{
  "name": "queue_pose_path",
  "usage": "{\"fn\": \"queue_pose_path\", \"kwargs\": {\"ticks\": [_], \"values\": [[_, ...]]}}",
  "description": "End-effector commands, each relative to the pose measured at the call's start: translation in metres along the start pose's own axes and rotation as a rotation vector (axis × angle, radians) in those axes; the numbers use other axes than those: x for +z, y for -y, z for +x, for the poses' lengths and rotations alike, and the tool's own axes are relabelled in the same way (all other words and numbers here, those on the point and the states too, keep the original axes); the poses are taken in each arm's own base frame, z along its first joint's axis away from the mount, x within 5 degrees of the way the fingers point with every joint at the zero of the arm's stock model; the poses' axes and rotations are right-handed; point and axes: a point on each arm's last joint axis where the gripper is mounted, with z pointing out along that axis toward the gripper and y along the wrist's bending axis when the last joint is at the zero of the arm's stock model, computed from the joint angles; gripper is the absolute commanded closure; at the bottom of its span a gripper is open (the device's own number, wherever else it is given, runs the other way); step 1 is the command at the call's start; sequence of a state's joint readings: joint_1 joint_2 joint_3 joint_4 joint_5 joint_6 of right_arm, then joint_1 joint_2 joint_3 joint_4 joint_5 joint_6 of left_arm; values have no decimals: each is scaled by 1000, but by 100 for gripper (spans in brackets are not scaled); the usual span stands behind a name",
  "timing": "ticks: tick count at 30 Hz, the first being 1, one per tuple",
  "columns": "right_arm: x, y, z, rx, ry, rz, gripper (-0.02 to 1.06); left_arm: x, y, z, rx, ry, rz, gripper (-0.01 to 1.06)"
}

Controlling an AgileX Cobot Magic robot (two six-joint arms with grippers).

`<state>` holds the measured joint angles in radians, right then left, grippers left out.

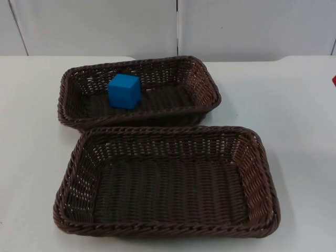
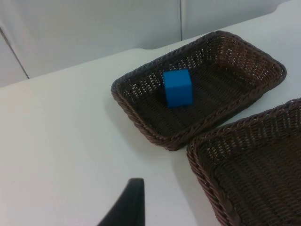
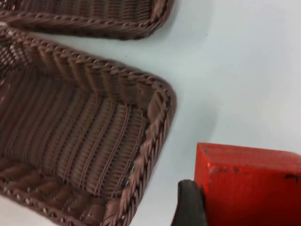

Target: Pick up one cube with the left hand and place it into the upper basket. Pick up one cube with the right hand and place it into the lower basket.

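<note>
The blue cube [image 1: 125, 91] is seen in the upper basket [image 1: 205, 84], by the desk's far edge. The red cube [image 3: 249, 186], stiff and probably light, is touched by the right tool [image 3: 190, 207], best held by flat sides; the right tool is clenched on it; whether the left one is clenched cannot be told.

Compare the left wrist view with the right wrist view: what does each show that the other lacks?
Left wrist view: the blue cube lying inside the upper basket. Right wrist view: a red cube at the right end effector, beside the lower basket and not yet in it. Both: parts of the two baskets, the white table and a black fingertip.
</note>
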<state>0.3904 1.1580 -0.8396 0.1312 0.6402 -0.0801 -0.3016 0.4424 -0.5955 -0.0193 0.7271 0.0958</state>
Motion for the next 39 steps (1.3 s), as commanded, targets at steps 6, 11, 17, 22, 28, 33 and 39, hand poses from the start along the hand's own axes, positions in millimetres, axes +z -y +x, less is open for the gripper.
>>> {"fn": "queue_pose_path", "kwargs": {"ticks": [6,11,17,22,28,33,39], "values": [[-2,-8,4,-85,-25,-77,105,0,0,0,-2,8,3,0],[-2,-23,8,-200,-47,-139,105,0,0,-1,-2,19,2,0],[-3,-44,11,-312,-53,-198,105,0,0,-2,-3,27,2,0],[-6,-67,17,-453,-49,-269,105,0,0,-2,-3,27,2,0],[-7,-75,18,-484,-36,-291,105,0,0,-2,-3,27,2,0],[-5,-76,18,-482,-32,-294,105,0,0,-2,-3,27,2,0],[13,-80,16,-459,-86,-305,105,0,0,-2,-3,29,2,0]]}}
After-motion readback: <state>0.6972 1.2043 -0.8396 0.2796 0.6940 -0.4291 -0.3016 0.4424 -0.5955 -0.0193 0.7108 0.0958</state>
